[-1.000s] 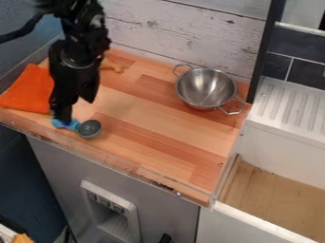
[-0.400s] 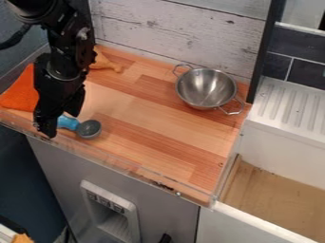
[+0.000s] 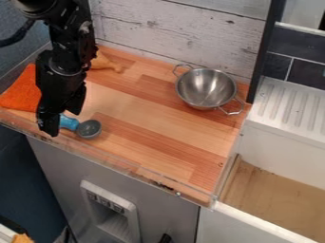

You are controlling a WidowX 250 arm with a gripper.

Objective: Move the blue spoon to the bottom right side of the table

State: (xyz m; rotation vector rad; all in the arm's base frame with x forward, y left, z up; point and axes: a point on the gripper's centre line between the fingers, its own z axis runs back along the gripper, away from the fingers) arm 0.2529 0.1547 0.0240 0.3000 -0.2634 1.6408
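Note:
The black gripper (image 3: 61, 117) hangs down at the left front of the wooden table (image 3: 149, 111), its two fingers apart. One fingertip is near the front edge and the other is farther back to the right. The blue spoon (image 3: 69, 123) lies near the front left edge. Its blue handle points left, its end hidden behind the gripper, and its grey round scoop faces up to the right.
An orange cloth (image 3: 20, 92) lies at the left edge, with a tan object (image 3: 106, 63) behind the arm. A metal two-handled bowl (image 3: 206, 88) stands at the back right. A low transparent rim (image 3: 127, 167) runs along the front edge.
The gripper has shifted left from over the blue handle, then slightly back right, now hiding the handle's left end. The spoon's scoop has stayed in about the same place.

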